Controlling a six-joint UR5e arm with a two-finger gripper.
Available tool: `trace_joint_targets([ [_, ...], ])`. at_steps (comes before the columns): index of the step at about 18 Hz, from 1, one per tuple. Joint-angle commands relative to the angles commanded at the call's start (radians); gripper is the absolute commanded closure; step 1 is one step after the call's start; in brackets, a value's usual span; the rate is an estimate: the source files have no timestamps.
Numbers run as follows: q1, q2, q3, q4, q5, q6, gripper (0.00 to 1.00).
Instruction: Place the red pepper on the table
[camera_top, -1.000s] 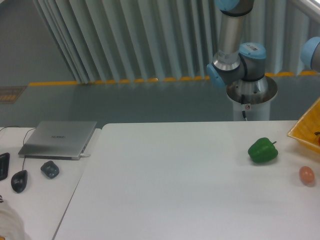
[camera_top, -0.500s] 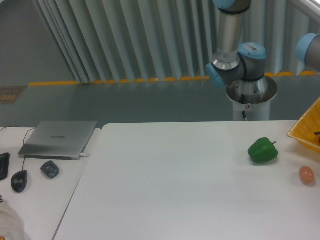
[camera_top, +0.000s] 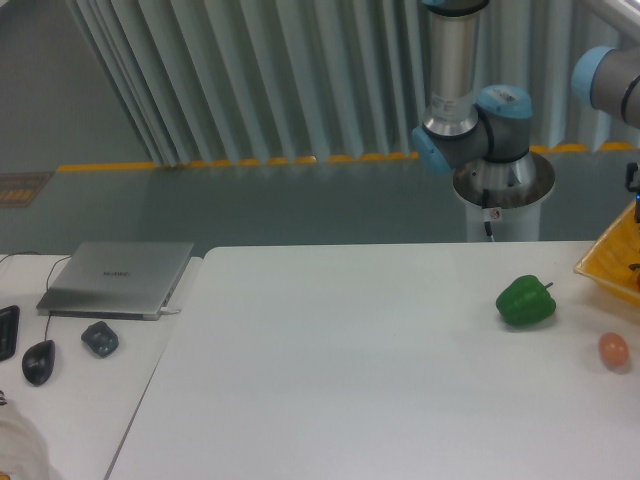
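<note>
A large white table (camera_top: 330, 370) is seen filling the lower centre and right of the frame, with a green bell pepper (camera_top: 525, 301) resting on it at the right. An orange-pink egg-shaped object (camera_top: 613, 349) is seen lower down near the right edge, apart from the green pepper. A yellow tray (camera_top: 612, 257) is cut off by the right edge of the frame, just above the egg-shaped object. The red pepper cannot be made out anywhere in the frame. The robot arm (camera_top: 468, 110) is seen rising at the upper right behind the table, with a further section of it (camera_top: 608, 80) cut off at the right edge. The gripper is out of the frame, so its state cannot be told. At the lower left, a closed laptop (camera_top: 118, 277) and a mouse (camera_top: 39, 361) are seen on an adjoining desk (camera_top: 75, 400).
</note>
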Motion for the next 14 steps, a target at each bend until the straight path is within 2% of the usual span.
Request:
trace_joint_targets([
  [3, 0.029, 0.021, -0.058, 0.002, 0.044, 0.040, 0.00],
  [7, 0.083, 0.049, -0.107, -0.003, 0.052, 0.257, 0.00],
  [9, 0.118, 0.072, -0.133, -0.003, 0.049, 0.325, 0.00],
  [11, 0.126, 0.087, -0.141, -0.006, 0.057, 0.414, 0.00],
  [14, 0.150, 0.107, -0.189, -0.006, 0.058, 0.520, 0.00],
])
